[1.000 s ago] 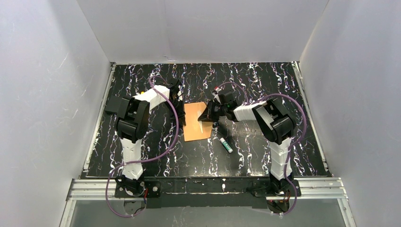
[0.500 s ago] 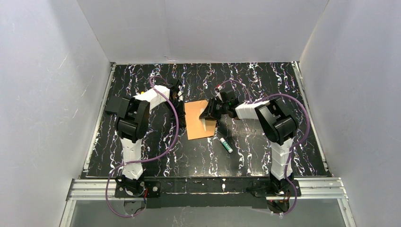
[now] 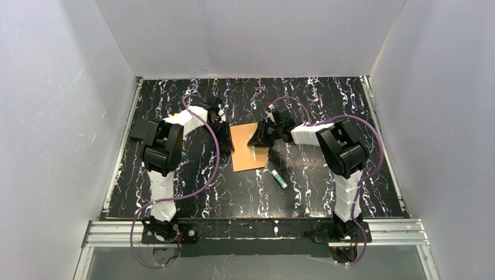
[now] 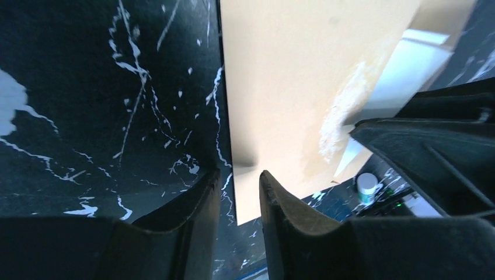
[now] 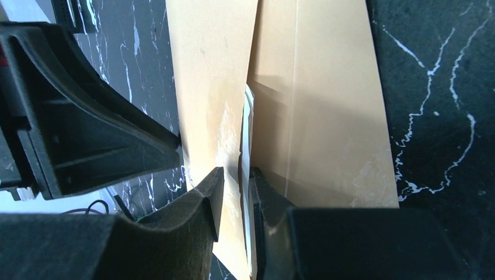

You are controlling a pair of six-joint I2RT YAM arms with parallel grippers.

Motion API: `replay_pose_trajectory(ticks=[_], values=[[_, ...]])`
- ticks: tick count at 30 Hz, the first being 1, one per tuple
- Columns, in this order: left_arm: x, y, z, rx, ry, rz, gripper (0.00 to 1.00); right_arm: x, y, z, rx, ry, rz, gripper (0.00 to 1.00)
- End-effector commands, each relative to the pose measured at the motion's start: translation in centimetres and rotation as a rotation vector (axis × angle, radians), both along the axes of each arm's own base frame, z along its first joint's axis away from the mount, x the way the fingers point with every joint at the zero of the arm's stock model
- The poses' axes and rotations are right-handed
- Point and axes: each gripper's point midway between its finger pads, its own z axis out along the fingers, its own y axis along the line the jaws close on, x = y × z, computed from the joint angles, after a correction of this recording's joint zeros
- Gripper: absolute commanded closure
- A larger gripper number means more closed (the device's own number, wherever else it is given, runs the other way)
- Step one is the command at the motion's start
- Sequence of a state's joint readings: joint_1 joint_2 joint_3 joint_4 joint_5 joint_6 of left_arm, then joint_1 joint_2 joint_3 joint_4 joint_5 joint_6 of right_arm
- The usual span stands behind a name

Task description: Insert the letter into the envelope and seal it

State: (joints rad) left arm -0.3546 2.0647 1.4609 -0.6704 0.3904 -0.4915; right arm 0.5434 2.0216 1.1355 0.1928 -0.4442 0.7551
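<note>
Centrally on the table (image 3: 175, 192) lies the envelope (image 3: 246, 153), flap raised. Right hand (image 5: 235, 188) straddles the pale edge of the letter (image 5: 247, 137) at the envelope's mouth. Left hand (image 4: 239, 182) is closing at the envelope's left edge, fingers still apart. A glue stick (image 3: 279, 178) lies just right of the envelope.

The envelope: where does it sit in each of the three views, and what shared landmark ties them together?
Top external: envelope at table centre, between the two grippers.
Left wrist: upper middle to right, its edge just above the left gripper.
Right wrist: fills the centre, top to bottom, with the right gripper at its flap.
Shared landmark: the pale glue smear on the flap; it also shows in the right wrist view.
</note>
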Motion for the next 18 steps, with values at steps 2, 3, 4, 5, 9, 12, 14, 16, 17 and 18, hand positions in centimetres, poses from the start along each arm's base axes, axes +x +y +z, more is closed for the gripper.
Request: replay_pose_trajectory(ticks=[2,3,4,5,9,12,14,16,17,18], values=[[2.8,-1.5,4.0,-0.170,-0.166,0.058,0.78,0.2,-0.3,-0.2,-0.035,0.027,-0.025,0.69],[2.7,-2.2,4.3,-0.212,-0.147,0.063,0.82,0.2,-0.3,-0.2,-0.032,0.030,-0.026,0.69],[2.5,-2.9,4.5,-0.256,-0.113,0.063,0.86,0.3,-0.3,-0.2,-0.033,0.032,-0.026,0.69],[2.3,-3.5,4.7,-0.292,-0.086,0.061,0.90,0.3,-0.3,-0.3,-0.035,0.033,-0.027,0.69],[2.0,-4.1,4.7,-0.334,-0.057,0.058,0.99,0.3,-0.2,-0.4,-0.034,0.040,-0.029,0.70],[1.2,-3.5,2.7,-0.289,0.000,0.049,0.98,0.3,-0.1,-0.3,-0.028,0.041,-0.029,0.70],[0.4,-2.9,1.1,-0.248,0.043,0.046,0.99,0.4,-0.1,-0.1,-0.023,0.036,-0.026,0.69],[-0.3,-2.2,-0.3,-0.198,0.063,0.042,1.00,0.4,0.0,0.1,-0.021,0.031,-0.022,0.67],[-0.7,-1.8,-0.9,-0.171,0.077,0.039,1.00,0.4,0.0,0.2,-0.019,0.029,-0.020,0.66],[-1.1,-1.4,-1.4,-0.147,0.091,0.033,1.00,0.5,0.1,0.3,-0.017,0.025,-0.017,0.64]])
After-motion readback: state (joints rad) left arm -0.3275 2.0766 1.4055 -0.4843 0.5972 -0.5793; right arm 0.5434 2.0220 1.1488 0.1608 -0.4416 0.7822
